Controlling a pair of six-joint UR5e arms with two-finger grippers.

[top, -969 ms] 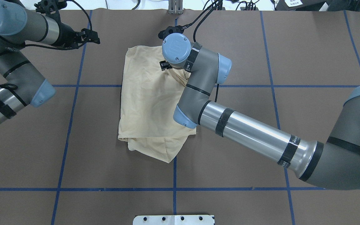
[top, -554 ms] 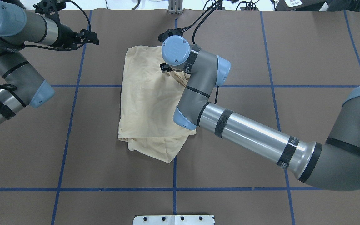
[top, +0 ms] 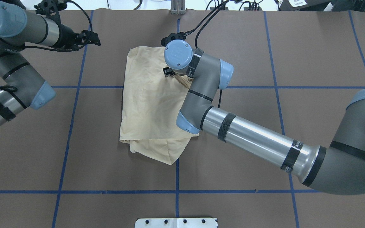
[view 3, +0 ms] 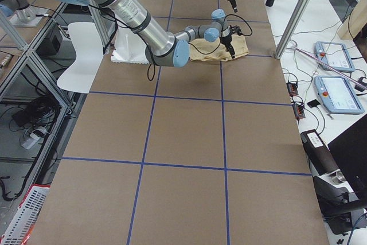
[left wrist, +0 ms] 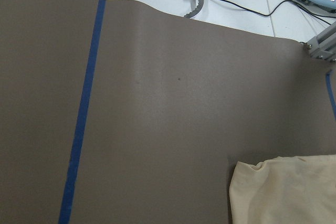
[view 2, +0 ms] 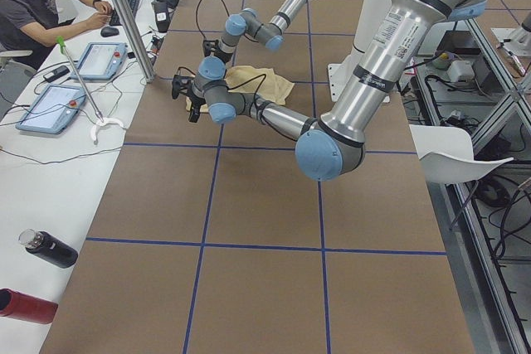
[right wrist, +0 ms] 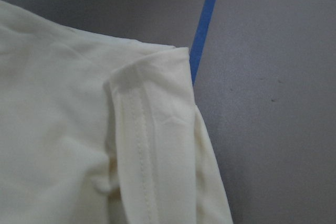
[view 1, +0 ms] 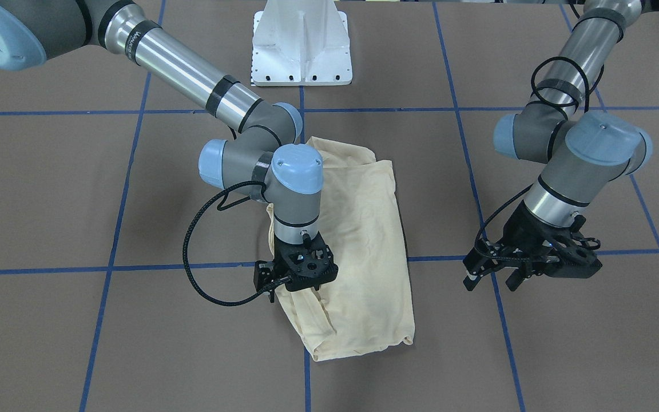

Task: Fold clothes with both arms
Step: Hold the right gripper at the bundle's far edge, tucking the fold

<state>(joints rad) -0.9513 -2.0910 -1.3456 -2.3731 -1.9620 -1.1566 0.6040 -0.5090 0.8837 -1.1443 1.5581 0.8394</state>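
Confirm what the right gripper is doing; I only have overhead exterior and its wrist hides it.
Observer: Front-facing: right gripper is down over the shirt, cloth folded beneath it; jaws open, fingertips visible.
Operator: Wrist camera?
Observer: Right wrist view shows a stitched hem folded over, beside blue tape.
Operator: Left side?
Observer: Front-facing shows left gripper off the shirt, jaws open, empty.
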